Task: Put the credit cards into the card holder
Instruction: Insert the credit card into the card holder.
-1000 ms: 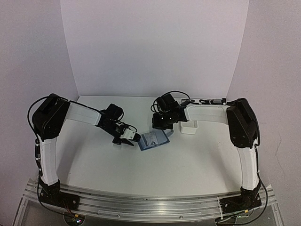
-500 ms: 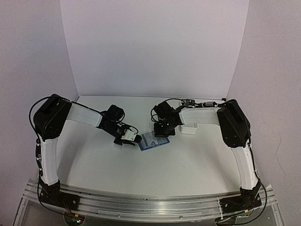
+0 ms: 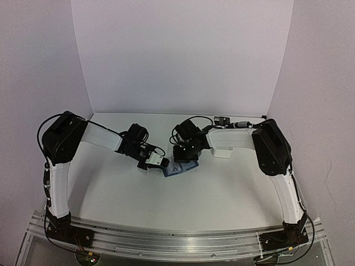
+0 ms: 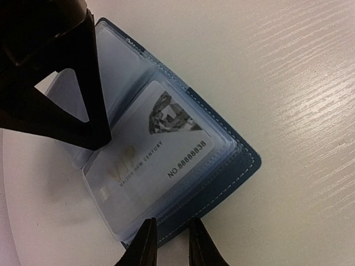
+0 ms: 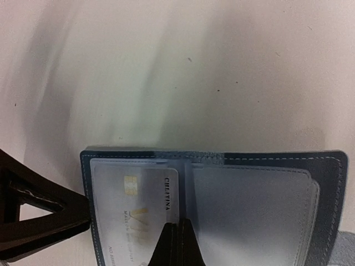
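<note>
The blue card holder [image 3: 184,168] lies open on the table, its clear sleeves facing up [image 4: 233,166]. A pale credit card [image 4: 150,155] with a diamond picture sits inside the left sleeve [image 5: 136,205]. My left gripper [image 4: 171,244] has its jaws a narrow gap apart, at the holder's left edge [image 3: 166,165]. My right gripper [image 5: 178,235] is shut, with nothing seen between its fingers. Its tips press down at the card's inner edge by the fold [image 3: 186,157]. The holder's right sleeve [image 5: 255,210] looks empty. No other credit card shows.
A long white tray [image 3: 223,151] stands just right of the holder, behind the right forearm. The two grippers sit close together over the holder. White walls close the table at the back and sides.
My right gripper has swung left and down onto the open holder and closed its fingers. The left gripper has edged slightly right, still at the holder's edge.
</note>
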{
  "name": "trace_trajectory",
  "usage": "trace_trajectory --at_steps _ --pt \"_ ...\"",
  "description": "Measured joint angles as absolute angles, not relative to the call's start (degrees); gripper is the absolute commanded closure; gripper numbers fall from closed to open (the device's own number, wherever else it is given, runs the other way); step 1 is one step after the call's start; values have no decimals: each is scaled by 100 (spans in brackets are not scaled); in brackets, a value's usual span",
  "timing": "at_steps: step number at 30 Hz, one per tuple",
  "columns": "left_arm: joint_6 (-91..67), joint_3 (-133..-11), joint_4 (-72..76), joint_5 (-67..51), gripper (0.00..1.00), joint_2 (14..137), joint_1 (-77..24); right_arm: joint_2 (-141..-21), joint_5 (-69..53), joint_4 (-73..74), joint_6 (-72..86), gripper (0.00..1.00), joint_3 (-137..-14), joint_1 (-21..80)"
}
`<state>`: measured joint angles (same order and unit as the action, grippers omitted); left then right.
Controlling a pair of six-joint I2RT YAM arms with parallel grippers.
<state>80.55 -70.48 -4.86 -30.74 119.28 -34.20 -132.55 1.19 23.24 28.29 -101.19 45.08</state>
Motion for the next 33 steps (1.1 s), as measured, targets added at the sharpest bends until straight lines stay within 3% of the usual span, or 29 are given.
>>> trace_trajectory --at_steps 10,18,20,22,24,27,29,33 --pt "7946 -7054 -454 -3017 82 11939 -3420 -13266 172 2320 2722 100 -10158 4633" --pt "7909 -7126 -738 -2974 81 11902 -3330 -12927 97 2405 2539 87 -10256 4665" --pt "7898 -7126 -794 -2976 80 11883 -3295 -12571 141 2408 2526 75 -10263 4700" --pt "7881 -7126 -816 -2980 79 11872 -3286 -12178 259 2397 2602 55 -10265 4709" --pt "7824 -7124 -875 -2982 79 11854 -3275 -11649 434 2333 2818 45 -10189 4733" --pt "7793 -7124 -917 -2982 77 11834 -3269 -10781 635 2185 3247 41 -9588 4718" --pt "7769 -7124 -956 -2980 76 11813 -3264 -10250 749 2202 3575 32 -8993 4681" --pt "7570 -7155 -1190 -2978 74 11725 -3256 -10383 788 2305 4010 21 -8344 4587"
